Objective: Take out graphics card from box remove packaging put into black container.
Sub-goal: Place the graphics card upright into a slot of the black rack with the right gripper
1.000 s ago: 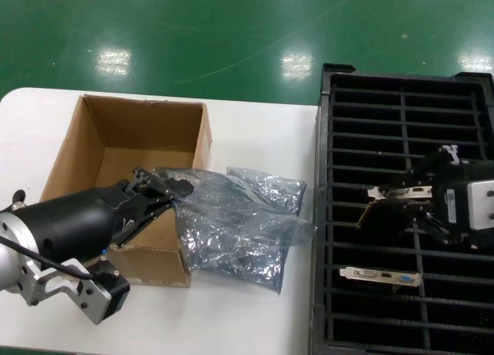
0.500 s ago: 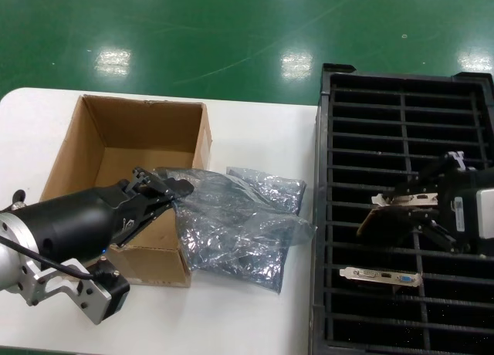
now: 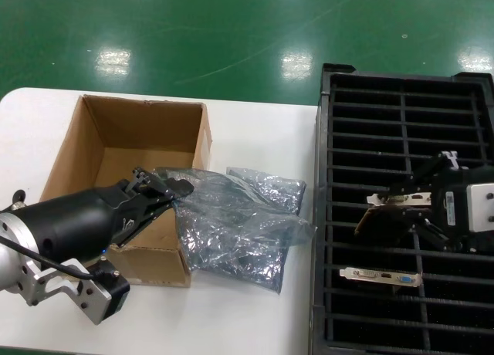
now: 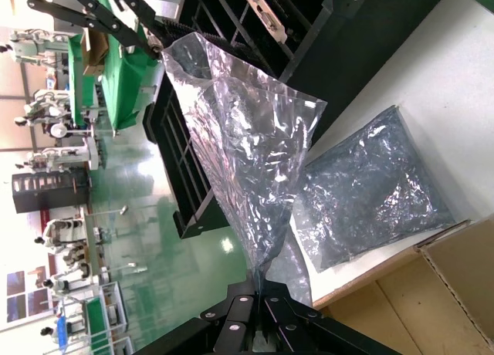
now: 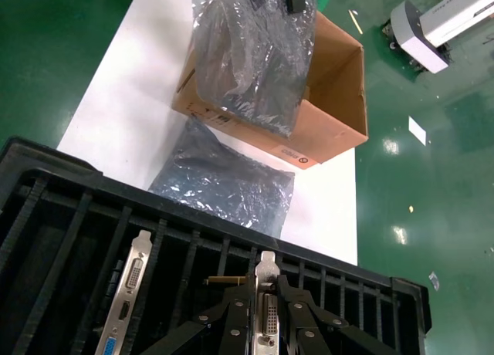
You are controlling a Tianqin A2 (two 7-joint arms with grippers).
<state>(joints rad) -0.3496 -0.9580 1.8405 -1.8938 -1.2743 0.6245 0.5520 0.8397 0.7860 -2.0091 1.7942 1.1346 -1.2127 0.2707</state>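
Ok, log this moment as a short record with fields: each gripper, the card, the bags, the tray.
left gripper: shut on a translucent grey crinkly plastic bag, held up beside the brown cardboard carton
right gripper: shut on a dark graphics card with silver bracket, over the black slotted plastic tray
second bag: lying on the white table
tray contents: another bracketed card already slotted

We see a brown box, crinkly grey-silver translucent packaging, a black container ribbed with parallel slots, a silver-bracketed graphics card, a white table, and green floor.
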